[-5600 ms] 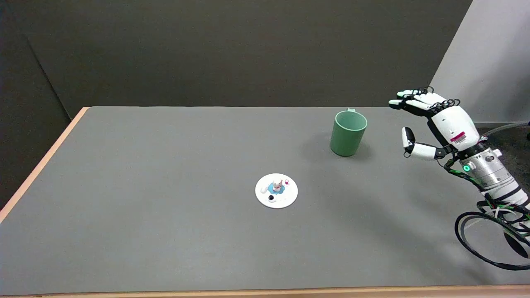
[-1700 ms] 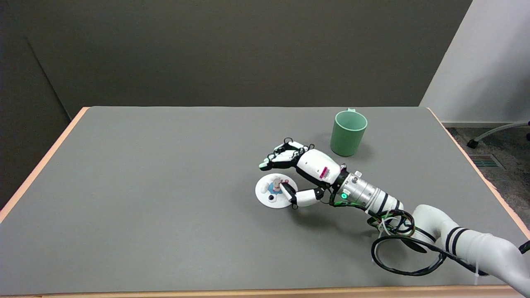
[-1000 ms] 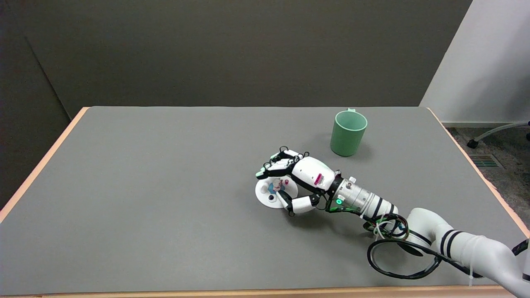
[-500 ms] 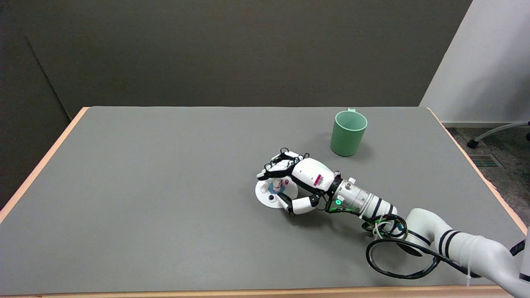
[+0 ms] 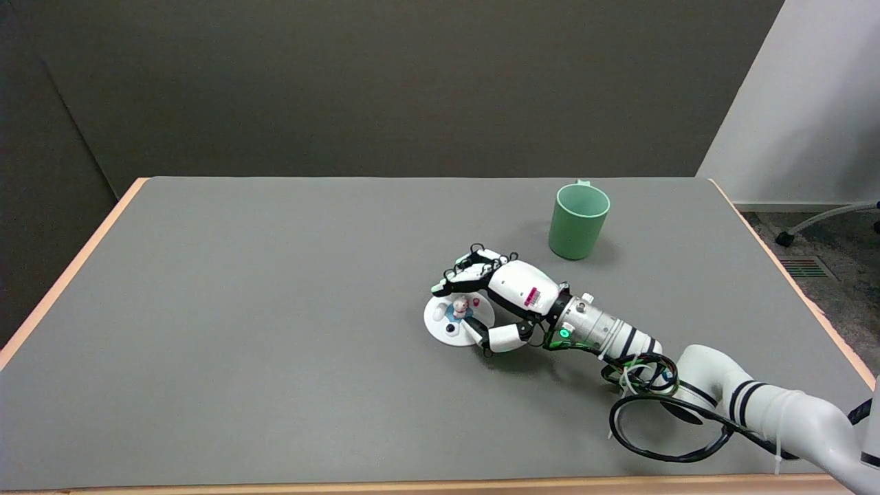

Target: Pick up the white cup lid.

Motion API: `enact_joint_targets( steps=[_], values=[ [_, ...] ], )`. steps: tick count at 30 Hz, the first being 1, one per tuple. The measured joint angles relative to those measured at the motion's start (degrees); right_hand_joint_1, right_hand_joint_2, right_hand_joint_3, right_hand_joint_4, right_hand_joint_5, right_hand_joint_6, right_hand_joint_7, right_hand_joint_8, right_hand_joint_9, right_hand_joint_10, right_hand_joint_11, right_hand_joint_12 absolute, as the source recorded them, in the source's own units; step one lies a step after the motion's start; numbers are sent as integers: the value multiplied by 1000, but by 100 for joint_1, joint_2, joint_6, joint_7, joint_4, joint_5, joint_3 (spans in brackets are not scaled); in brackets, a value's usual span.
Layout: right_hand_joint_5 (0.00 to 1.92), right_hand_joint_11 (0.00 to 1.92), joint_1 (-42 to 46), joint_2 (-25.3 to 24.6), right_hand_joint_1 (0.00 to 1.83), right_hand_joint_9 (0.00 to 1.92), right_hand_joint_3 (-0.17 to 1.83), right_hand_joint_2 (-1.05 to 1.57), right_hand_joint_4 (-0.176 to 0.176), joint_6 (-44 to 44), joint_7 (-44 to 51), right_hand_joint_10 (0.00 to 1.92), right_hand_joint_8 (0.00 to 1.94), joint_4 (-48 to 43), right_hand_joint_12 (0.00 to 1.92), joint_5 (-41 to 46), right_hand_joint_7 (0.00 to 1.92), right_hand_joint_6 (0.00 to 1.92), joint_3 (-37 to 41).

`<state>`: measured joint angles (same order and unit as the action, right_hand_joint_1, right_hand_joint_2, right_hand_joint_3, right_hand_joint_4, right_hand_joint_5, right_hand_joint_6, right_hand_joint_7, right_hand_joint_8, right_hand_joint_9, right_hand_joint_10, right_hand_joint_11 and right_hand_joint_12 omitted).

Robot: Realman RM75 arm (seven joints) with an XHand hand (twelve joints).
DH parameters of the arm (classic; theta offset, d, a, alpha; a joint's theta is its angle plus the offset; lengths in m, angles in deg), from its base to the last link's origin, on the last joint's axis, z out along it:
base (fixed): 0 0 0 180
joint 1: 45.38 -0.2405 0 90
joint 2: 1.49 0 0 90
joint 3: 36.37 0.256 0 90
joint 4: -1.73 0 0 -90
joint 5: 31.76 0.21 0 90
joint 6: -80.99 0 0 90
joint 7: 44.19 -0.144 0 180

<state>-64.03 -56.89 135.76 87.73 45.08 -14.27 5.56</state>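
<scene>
Head view first: the wide grey tabletop [image 5: 275, 344] with its pale wooden edge fills my screen, and my white right arm [image 5: 749, 399] reaches in from the lower right. Towards the far right stands a mint-green plastic cup [image 5: 577, 220], upright and well apart from where I am working. My right hand [image 5: 491, 306] sits over the near-right part of the white round cup lid [image 5: 447, 320], which lies flat near the middle of the tabletop. The fingers [image 5: 460, 271] arch over the lid's far edge and the thumb [image 5: 481, 333] lies at its near-right rim. I cannot tell from this angle whether they are actually pinching the lid or only bracketing it.

I judge the lid to be light, stiff and thin, probably smooth enough to skid if pushed sideways. Lying flat, its rim offers little to catch, so I would take it across opposite edges, or by the raised decoration in its middle. That decoration is a small figure on a blue patch, with a pink dot and a dark dot beside it; the details are too small to read.
</scene>
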Motion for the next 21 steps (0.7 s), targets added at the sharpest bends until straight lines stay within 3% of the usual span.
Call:
enact_joint_targets(
  steps=[2, 13, 15, 18, 21],
  values=[
    [651, 78, -5, 0, 811, 517, 846, 896, 25, 0, 0, 183, 196, -16, 762, -1, 610, 201, 5],
    [672, 68, -12, 4, 847, 559, 705, 964, 24, 2, 0, 225, 221, -85, 770, -3, 688, 212, 25],
    [701, 50, -12, 4, 865, 532, 880, 860, 22, 4, 0, 285, 220, -89, 788, -3, 698, 171, 24],
    [718, 3, -12, 5, 866, 479, 845, 878, 18, 25, 0, 380, 296, -89, 849, -3, 663, 185, 21],
    [701, -1, -8, 6, 888, 461, 673, 976, 9, 25, -3, 426, 350, -86, 818, -3, 648, 252, 13]
  ],
)
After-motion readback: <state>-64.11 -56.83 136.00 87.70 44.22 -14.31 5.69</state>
